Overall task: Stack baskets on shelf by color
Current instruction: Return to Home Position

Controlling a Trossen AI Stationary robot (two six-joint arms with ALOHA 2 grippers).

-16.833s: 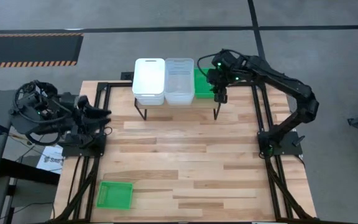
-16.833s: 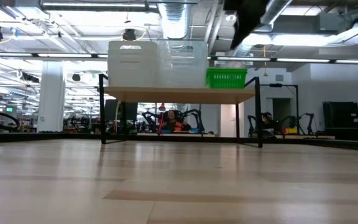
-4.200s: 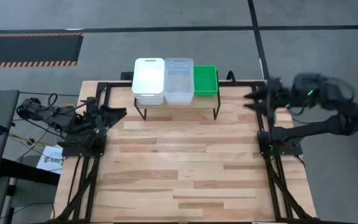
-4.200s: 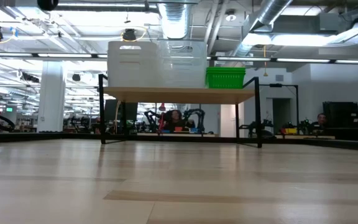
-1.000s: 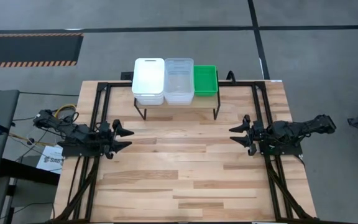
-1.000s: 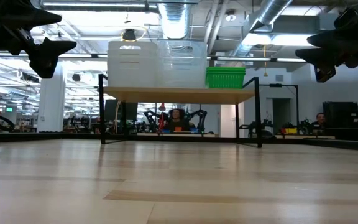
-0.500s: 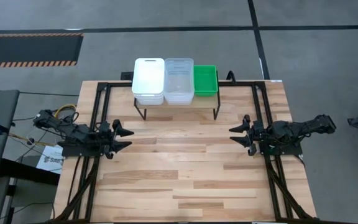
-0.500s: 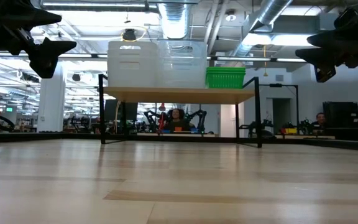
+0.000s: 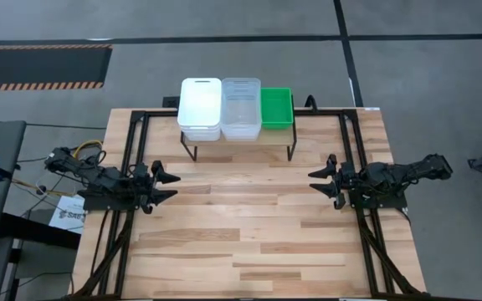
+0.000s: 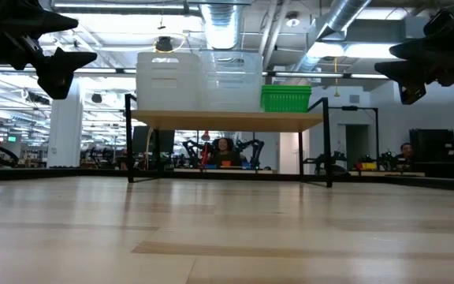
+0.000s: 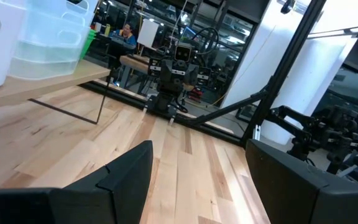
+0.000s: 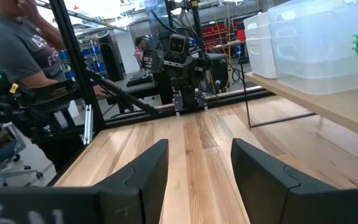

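Found the shelf (image 10: 227, 120) at the far middle of the counter (image 9: 249, 226), with three stacks of baskets side by side on it: the left stack (image 9: 201, 107), the middle stack (image 9: 241, 107) just beside, then the right stack (image 9: 276, 109). Noted the left gripper (image 9: 172, 186) by the counter's left edge and the right gripper (image 9: 315, 181) by its right edge, facing each other, both nearer than the shelf.

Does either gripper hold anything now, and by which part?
Nothing is held. The left gripper and the right gripper are both open and empty, far from the baskets on the shelf.
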